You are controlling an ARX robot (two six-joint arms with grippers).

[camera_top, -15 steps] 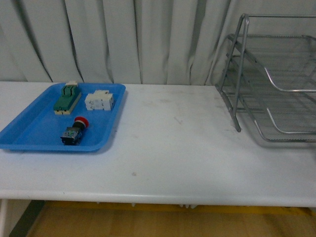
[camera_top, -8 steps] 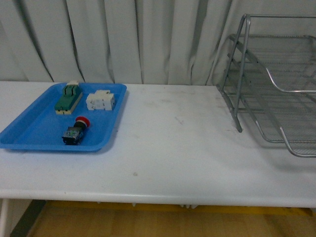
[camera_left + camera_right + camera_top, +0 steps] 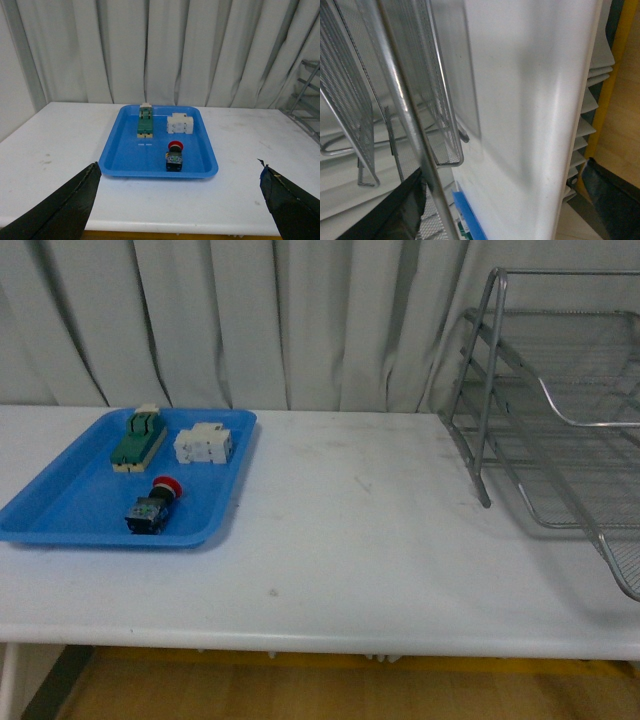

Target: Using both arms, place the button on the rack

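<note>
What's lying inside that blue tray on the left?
Three parts lie in the blue tray: the red-capped button nearest, with a green-and-cream switch and a white block behind it. The tray floor around them is mostly bare.

I get the rack (image 3: 550,360) cut off at the front view's right edge. Only the tips of my left jaws show; ahead between them, the button (image 3: 174,156) body is too small to read.
</note>
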